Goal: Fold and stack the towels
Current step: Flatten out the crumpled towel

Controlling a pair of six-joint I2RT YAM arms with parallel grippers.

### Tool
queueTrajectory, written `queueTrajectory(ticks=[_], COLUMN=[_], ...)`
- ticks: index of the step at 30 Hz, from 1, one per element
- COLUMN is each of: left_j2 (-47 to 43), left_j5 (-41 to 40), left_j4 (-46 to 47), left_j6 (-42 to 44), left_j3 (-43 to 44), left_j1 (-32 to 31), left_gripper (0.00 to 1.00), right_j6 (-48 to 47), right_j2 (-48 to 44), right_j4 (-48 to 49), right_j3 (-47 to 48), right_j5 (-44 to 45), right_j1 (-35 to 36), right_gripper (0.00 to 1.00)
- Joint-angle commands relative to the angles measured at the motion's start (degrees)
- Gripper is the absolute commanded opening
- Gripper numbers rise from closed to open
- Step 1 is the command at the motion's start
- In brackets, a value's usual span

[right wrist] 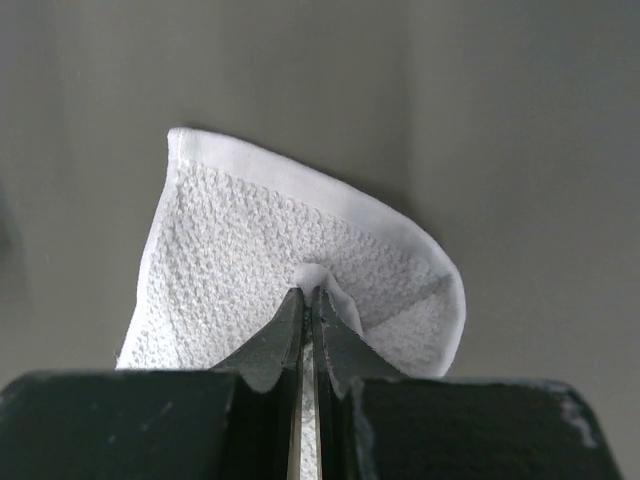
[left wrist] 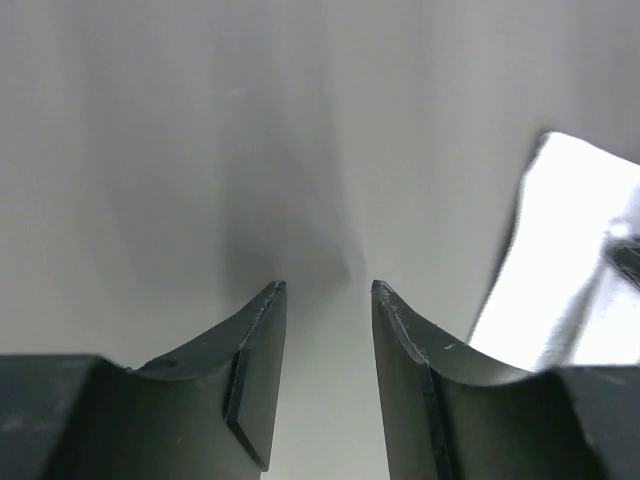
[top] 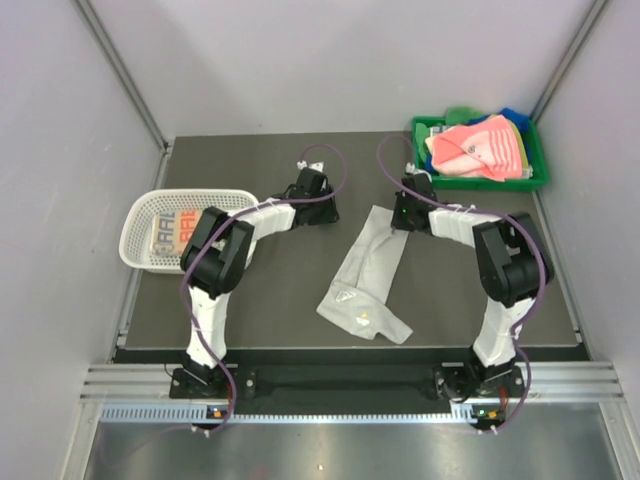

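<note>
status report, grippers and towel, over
Left gripper open, empty. Right gripper shut on corner of grey-white textured cloth towel. White perforated plastic basket, green plastic tray well apart.

The plain grey-white cloth towel (right wrist: 270, 250) has a nubbly, looped weave (its hem band is smoother). The dark grey bench (top: 280, 290) looks matt; the white perforated plastic basket (top: 130, 238) and green plastic tray (top: 478, 182) look faintly glossy.

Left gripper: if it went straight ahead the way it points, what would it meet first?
Probably the pale wall. The left gripper is open and empty, and nothing shows in its line before that, though depth is unclear.
</note>
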Motion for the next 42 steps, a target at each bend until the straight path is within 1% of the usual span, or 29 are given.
queueTrajectory(ticks=[1,3,4,6,7,9,10,13,16,19,24,31,33,39,42], left_j2=[2.3,2.6,2.2,0.4,-0.3,-2.7,-4.1,-6.1,-6.2,-5.7,-4.7,-3.3,-2.4,-1.6,-0.5], left_j5=[4.6,4.1,3.6,0.4,-0.4,-5.1,-6.1,-7.6,-7.4,-7.6,-8.9,-6.7,-6.6,-6.7,-7.2], left_j4=[2.0,2.1,2.6,3.2,3.0,3.2,3.6,4.2,3.5,2.9,-0.4,-1.4,-2.7,-3.1,-3.6], left_j6=[0.5,-0.9,-1.3,-2.5,-3.1,-4.5,-5.5,-6.2,-6.8,-8.0,-10.1,-12.7,-13.3,-14.7,-15.2], left_j3=[4.4,4.2,2.8,0.7,-0.2,-3.4,-5.5,-7.8,-8.2,-8.1,-7.6,-7.9,-7.4,-8.7,-9.0], left_j1=[-0.6,-0.4,-0.5,-0.4,-0.2,0.4,1.0,2.2,3.0,3.2,3.2,2.8,2.7,1.8,1.5], left_gripper=[0.45,0.45,0.46,0.48,0.48,0.50,0.51,0.55,0.57,0.57,0.53,0.49,0.43,0.38,0.32], right_j6=[-0.7,-0.8,-0.7,-0.6,-0.5,0.4,0.8,1.8,3.1,4.1,4.0,4.0,4.1,4.0,4.2], right_j2=[3.6,5.8,7.1,8.4,10.0,11.5,12.4,12.9,11.8,10.9,9.7,9.5,9.3,9.5,9.5], right_j4=[-1.0,0.0,0.4,1.9,2.0,2.6,4.3,6.9,8.0,7.4,7.3,7.3,7.4,7.6,8.1], right_j3=[4.9,6.6,7.8,9.0,10.7,12.6,12.9,13.0,11.8,10.8,9.5,9.6,9.5,9.4,9.3], right_j5=[1.6,-1.2,-2.2,-2.5,-4.2,-6.6,-7.3,-10.2,-9.9,-9.0,-8.3,-8.9,-8.9,-9.6,-9.8], right_j1=[-0.6,0.7,1.5,4.7,5.9,8.9,10.4,12.8,13.7,13.2,12.4,12.1,12.1,11.9,11.7], right_gripper=[0.00,0.00,0.00,0.00,0.00,0.00,0.00,0.00,0.00,0.00,0.00,0.00,0.00,0.00,0.00])
